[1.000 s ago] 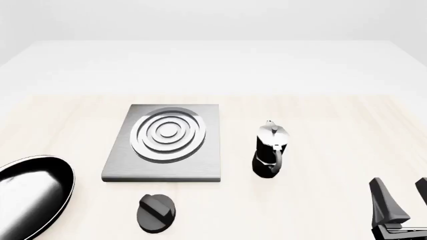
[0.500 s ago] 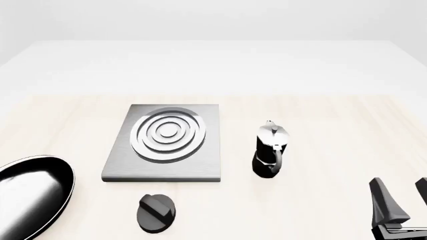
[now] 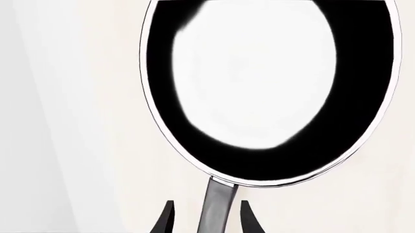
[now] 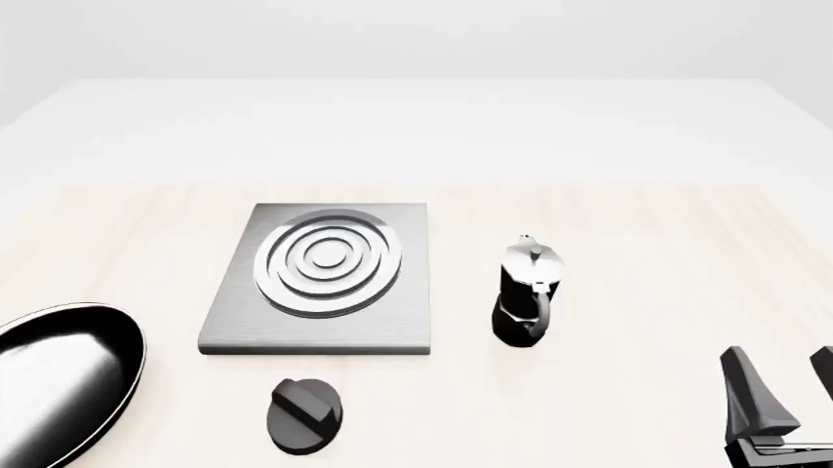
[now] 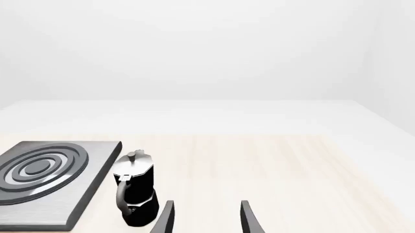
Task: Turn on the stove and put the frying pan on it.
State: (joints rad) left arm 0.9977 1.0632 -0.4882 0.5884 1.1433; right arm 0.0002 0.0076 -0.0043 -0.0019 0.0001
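Observation:
The stove is a grey slab (image 4: 326, 278) with silver rings, and its black ridged knob (image 4: 306, 416) lies in front of it. It also shows in the right wrist view (image 5: 45, 177). The glossy black frying pan (image 4: 53, 385) lies on the table at the front left. In the left wrist view the pan (image 3: 269, 87) fills the frame and its grey handle (image 3: 217, 208) runs between the fingers of my left gripper (image 3: 207, 205), which is open around it with gaps on both sides. My right gripper (image 4: 787, 395) is open and empty at the front right, also seen in the right wrist view (image 5: 207, 204).
A black-and-silver moka pot (image 4: 530, 292) stands to the right of the slab, between it and my right gripper. It shows close to the right fingers in the right wrist view (image 5: 136, 194). The light wooden table (image 4: 651, 244) extends behind.

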